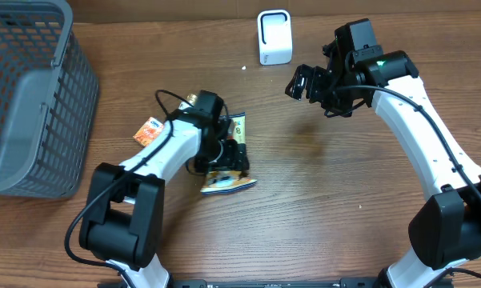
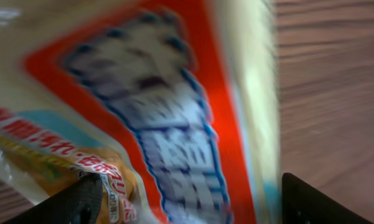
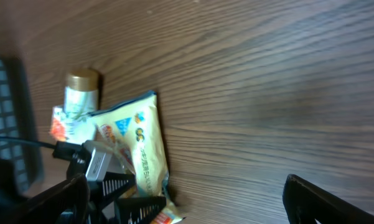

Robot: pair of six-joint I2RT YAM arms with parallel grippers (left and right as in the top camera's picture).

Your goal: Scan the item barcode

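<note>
the snack packet (image 1: 226, 182) lies flat on the wooden table (image 1: 328, 192), a little left of the middle of the overhead view. the left gripper (image 1: 224, 154) stands right over it. its jaws are wide, one dark fingertip (image 2: 81, 196) in each lower corner of the left wrist view and the packet between them. if the pads still touch the packet, i cannot tell. i judge this pose is for letting go of the packet, so that it stays on the table below the white scanner (image 1: 274, 36) at the top centre.

the right gripper (image 1: 304, 82) hangs in the air at the upper right, below and right of the scanner. its jaws are fully wide and hold nothing. it is probably waiting there to keep the way free.

the packet is thin, glossy film. it has a red band, blue and white letters and a pale yellow edge, and it looks soft and a little crinkled, so it may slip or fold under a grip. the scanner is a smooth, rounded plastic block. a grey basket (image 1: 74, 96) with a grid wall fills the upper left. near the packet lie a small orange sachet (image 1: 150, 130) and a bottle with a gold cap (image 3: 82, 81). no barcode shows in these views.
</note>
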